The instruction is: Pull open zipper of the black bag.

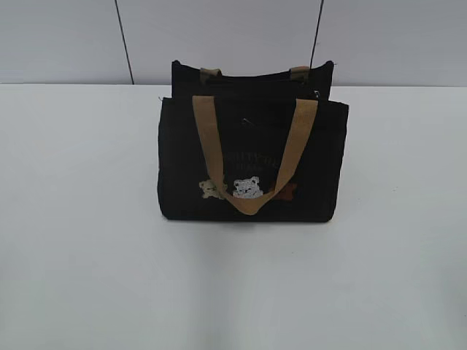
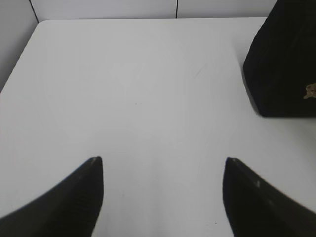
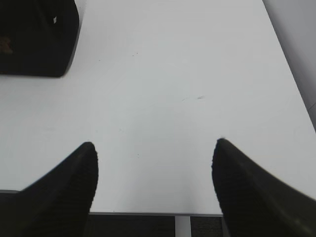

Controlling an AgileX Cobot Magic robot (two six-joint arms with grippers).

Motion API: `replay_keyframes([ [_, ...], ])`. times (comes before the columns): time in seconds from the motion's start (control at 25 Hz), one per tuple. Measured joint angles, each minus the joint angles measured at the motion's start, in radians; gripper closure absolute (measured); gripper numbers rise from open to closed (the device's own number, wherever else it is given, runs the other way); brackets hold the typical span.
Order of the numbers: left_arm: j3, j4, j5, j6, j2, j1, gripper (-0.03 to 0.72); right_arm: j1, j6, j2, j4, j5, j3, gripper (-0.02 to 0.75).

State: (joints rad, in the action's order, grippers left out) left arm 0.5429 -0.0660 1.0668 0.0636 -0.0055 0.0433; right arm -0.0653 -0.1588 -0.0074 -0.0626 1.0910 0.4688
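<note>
The black bag (image 1: pixel 182 182) stands upright in the middle of the white table, with its front tan handle (image 1: pixel 208 138) hanging down over the bear pictures (image 1: pixel 246 187). Its zipper lies along the dark top; I cannot make out the pull. Neither gripper shows in the exterior view. In the left wrist view my left gripper (image 2: pixel 163 159) is open over bare table, with the bag (image 2: pixel 281 59) ahead to its right. In the right wrist view my right gripper (image 3: pixel 154 143) is open and holds nothing, with the bag (image 3: pixel 34 34) far ahead to its left.
The white table (image 1: pixel 73 240) spreads on all sides of the bag. A grey panelled wall (image 1: pixel 66 36) rises behind it. The table's front edge (image 3: pixel 148 213) runs just under the right gripper. The table's left rear corner (image 2: pixel 42 22) shows in the left wrist view.
</note>
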Motion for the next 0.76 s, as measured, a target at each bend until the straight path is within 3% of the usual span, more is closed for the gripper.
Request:
replay_keyframes([
  [0.76,0.000,-0.012,0.001,0.000,0.000,0.000,0.126,0.000,0.000,0.000,0.000,0.000,0.000,0.192],
])
